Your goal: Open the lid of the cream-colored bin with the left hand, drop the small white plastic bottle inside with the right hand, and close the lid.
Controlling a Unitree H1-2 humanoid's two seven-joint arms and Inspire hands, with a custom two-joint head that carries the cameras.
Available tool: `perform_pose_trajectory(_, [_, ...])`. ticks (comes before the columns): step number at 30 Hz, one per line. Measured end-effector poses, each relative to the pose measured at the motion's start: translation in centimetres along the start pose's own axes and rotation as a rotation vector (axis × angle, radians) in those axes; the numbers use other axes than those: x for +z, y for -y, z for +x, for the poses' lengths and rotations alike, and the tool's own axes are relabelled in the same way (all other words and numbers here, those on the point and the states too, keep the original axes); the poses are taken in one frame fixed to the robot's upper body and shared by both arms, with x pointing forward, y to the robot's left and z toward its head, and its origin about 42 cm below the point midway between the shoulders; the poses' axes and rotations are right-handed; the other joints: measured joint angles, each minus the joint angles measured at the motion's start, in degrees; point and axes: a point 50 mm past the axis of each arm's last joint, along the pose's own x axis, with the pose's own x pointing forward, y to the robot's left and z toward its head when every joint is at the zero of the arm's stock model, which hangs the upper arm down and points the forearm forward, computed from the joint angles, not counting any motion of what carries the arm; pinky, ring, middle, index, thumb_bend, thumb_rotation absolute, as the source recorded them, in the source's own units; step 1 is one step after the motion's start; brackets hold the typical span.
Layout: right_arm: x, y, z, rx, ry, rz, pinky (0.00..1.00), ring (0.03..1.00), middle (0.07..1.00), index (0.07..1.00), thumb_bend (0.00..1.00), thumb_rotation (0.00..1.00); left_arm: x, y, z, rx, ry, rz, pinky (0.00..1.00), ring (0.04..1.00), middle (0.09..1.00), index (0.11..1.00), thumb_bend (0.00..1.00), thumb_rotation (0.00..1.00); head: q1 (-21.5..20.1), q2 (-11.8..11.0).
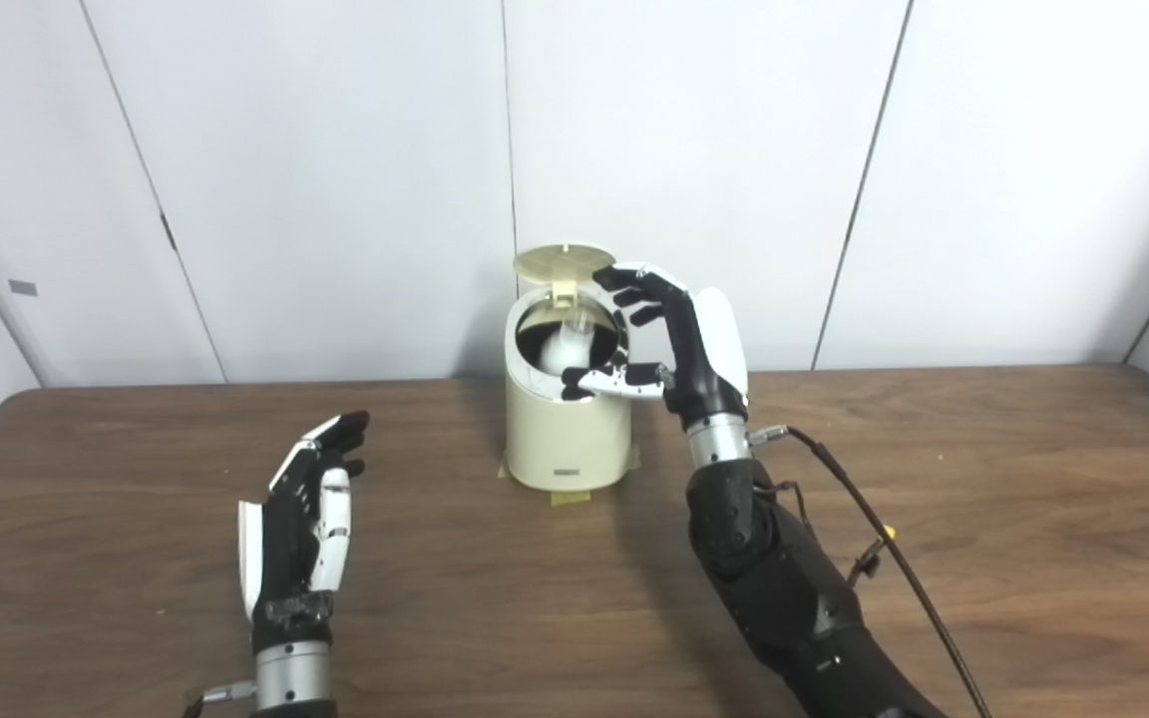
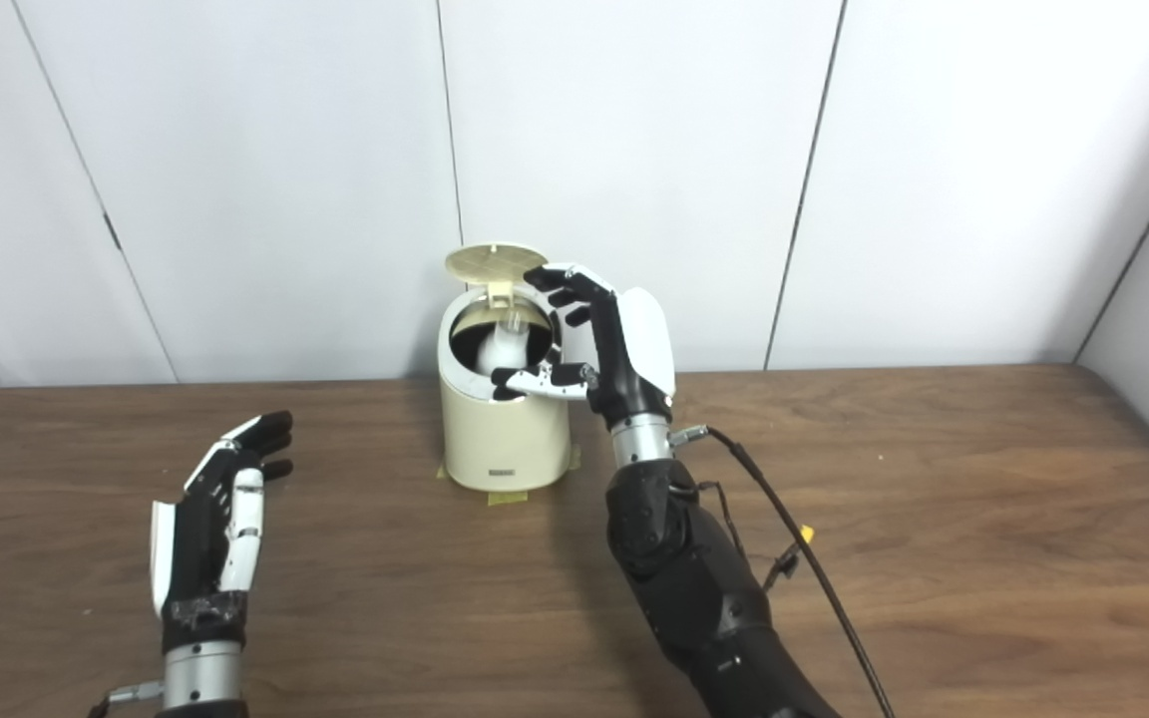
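Observation:
The cream-colored bin (image 1: 567, 429) stands at the back middle of the table, its round lid (image 1: 563, 261) tipped up and open behind the mouth. The small white bottle (image 1: 569, 346) lies inside the dark opening, neck pointing up and back. My right hand (image 1: 669, 344) hovers at the bin's right rim with fingers spread and thumb over the rim; it is open and holds nothing. My left hand (image 1: 307, 519) hovers over the table to the bin's front left, open, fingers straight, well apart from the bin.
Yellow tape (image 1: 567, 493) fixes the bin's base to the wooden table (image 1: 983, 519). A black cable (image 1: 884, 543) trails along my right forearm. White wall panels stand right behind the table's far edge.

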Motion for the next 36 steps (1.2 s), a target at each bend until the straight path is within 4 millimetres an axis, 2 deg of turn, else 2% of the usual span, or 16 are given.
perform_pose_trajectory(10, [0.2, 0.0, 0.1, 0.008, -0.005, 0.005, 0.53, 0.629, 0.662, 0.644, 0.91, 0.07, 0.0, 0.2, 0.0, 0.001, -0.002, -0.006, 0.73, 0.791, 0.786, 0.758, 0.08, 0.73, -0.1, 0.0])
perform_pose_trajectory(12, [0.2, 0.1, 0.1, -0.001, -0.006, 0.024, 0.49, 0.578, 0.606, 0.592, 0.91, 0.06, 0.0, 0.2, 0.0, 0.001, -0.002, -0.006, 0.72, 0.788, 0.783, 0.756, 0.08, 0.73, -0.2, 0.0])
perform_pose_trajectory(15, [0.4, 0.2, 0.1, -0.032, 0.011, 0.062, 0.39, 0.454, 0.493, 0.466, 0.91, 0.08, 0.0, 0.2, 0.0, 0.000, -0.002, -0.006, 0.70, 0.777, 0.776, 0.746, 0.09, 0.74, -0.2, -0.1])
perform_pose_trajectory(18, [0.5, 0.3, 0.1, -0.063, 0.018, 0.071, 0.31, 0.360, 0.414, 0.397, 0.91, 0.15, 0.0, 0.2, 0.0, 0.000, -0.002, -0.007, 0.70, 0.773, 0.771, 0.739, 0.08, 0.74, -0.3, -0.1])
perform_pose_trajectory(20, [0.5, 0.3, 0.0, -0.090, 0.016, 0.076, 0.25, 0.302, 0.366, 0.359, 0.88, 0.15, 0.0, 0.2, 0.0, 0.000, -0.002, -0.007, 0.71, 0.775, 0.772, 0.741, 0.08, 0.74, -0.4, -0.1])
perform_pose_trajectory(21, [0.4, 0.5, -0.1, -0.101, 0.022, 0.091, 0.25, 0.299, 0.367, 0.427, 0.67, 0.15, 0.0, 0.2, 0.0, 0.000, -0.002, -0.008, 0.71, 0.775, 0.772, 0.742, 0.08, 0.74, -0.4, -0.1])
perform_pose_trajectory(22, [0.3, 0.6, -0.2, -0.111, 0.030, 0.113, 0.26, 0.313, 0.425, 0.447, 0.60, 0.08, 0.0, 0.2, 0.0, 0.000, -0.002, -0.008, 0.71, 0.775, 0.772, 0.743, 0.09, 0.74, -0.5, 0.0])
perform_pose_trajectory(24, [0.1, 1.1, -0.7, -0.132, 0.033, 0.158, 0.35, 0.412, 0.482, 0.463, 0.53, 0.02, 0.0, 0.2, 0.0, 0.000, -0.002, -0.008, 0.71, 0.777, 0.775, 0.743, 0.08, 0.74, -0.5, 0.1])
perform_pose_trajectory(27, [-0.2, 2.0, -1.8, -0.168, 0.023, 0.196, 0.40, 0.462, 0.502, 0.463, 0.51, 0.01, 0.0, 0.1, 0.0, 0.001, -0.002, -0.007, 0.71, 0.775, 0.774, 0.741, 0.09, 0.74, -0.5, 0.1])
perform_pose_trajectory(31, [-0.3, 4.0, -2.7, -0.270, 0.013, 0.214, 0.34, 0.413, 0.485, 0.482, 0.51, 0.01, 0.0, 0.1, 0.0, 0.002, -0.003, -0.007, 0.71, 0.774, 0.771, 0.737, 0.08, 0.73, -0.8, 0.2])
perform_pose_trajectory(36, [-1.2, 6.3, -4.0, -0.355, -0.038, 0.273, 0.35, 0.405, 0.481, 0.489, 0.51, 0.01, 0.0, 0.1, 0.0, 0.003, -0.003, -0.006, 0.70, 0.773, 0.772, 0.740, 0.10, 0.74, -1.0, 0.4])
